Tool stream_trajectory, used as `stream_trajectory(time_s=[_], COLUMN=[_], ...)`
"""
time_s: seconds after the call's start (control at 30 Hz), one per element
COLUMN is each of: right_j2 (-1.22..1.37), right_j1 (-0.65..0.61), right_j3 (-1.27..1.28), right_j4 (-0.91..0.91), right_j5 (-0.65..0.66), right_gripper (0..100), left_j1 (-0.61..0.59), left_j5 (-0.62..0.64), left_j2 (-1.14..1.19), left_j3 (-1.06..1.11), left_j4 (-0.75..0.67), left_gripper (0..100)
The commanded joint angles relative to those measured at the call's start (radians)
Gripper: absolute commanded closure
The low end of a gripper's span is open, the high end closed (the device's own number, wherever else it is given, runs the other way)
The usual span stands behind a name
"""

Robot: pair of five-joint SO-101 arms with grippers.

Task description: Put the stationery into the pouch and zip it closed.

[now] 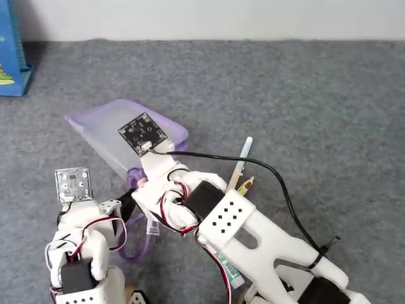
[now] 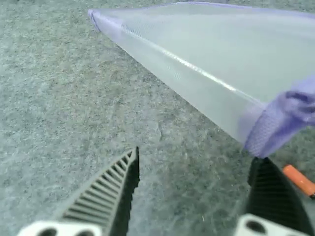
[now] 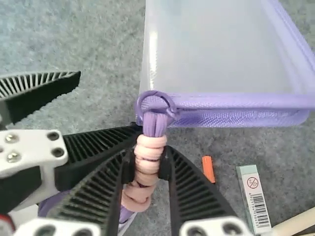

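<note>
The right arm (image 1: 231,218) apparently hides one pouch (image 1: 101,130) corner.

Robotics lab bench, grey felt table (image 1: 316,88), plain white wall (image 1: 209,19) behind, arms (image 1: 253,234) with bare wiring

**Free room and obstructions on the counter (image 1: 304,88).**
Open surface is left across the far side and the far right, bounded at the far left corner by a blue box (image 1: 9,57). The left middle is taken up by the pouch (image 1: 98,130). Its near end is crowded by the right gripper (image 3: 147,160), clamped on the pull cord (image 3: 150,125), and by the left gripper (image 2: 197,162), whose parted jaws frame bare counter. Beside the right arm, passage is blocked by a black cable (image 1: 278,180), a pen (image 1: 242,161), an eraser (image 3: 253,196) and an orange piece (image 3: 208,168).
</note>
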Motion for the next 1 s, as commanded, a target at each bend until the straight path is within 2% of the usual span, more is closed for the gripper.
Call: stream_trajectory(time_s=[0.0, 0.23, 0.4, 0.77, 0.97], right_j2=[-0.056, -0.056, -0.056, -0.058, -0.064], right_j1=[0.013, 0.013, 0.013, 0.013, 0.013], right_j3=[0.008, 0.009, 0.009, 0.009, 0.011], right_j4=[-0.045, -0.047, -0.047, -0.039, -0.038], right_j5=[0.028, 0.028, 0.028, 0.028, 0.028], right_gripper=[99.1, 99.1, 99.1, 99.1, 99.1], left_j1=[0.006, 0.012, 0.068, 0.064, 0.063], left_j5=[0.014, 0.014, 0.014, 0.011, 0.005], left_j2=[-0.009, -0.009, -0.009, -0.009, -0.009], left_j3=[-0.062, -0.119, -0.128, -0.119, -0.019], left_j4=[-0.020, 0.028, 0.041, 0.034, -0.117], left_gripper=[66, 66, 66, 66, 73])
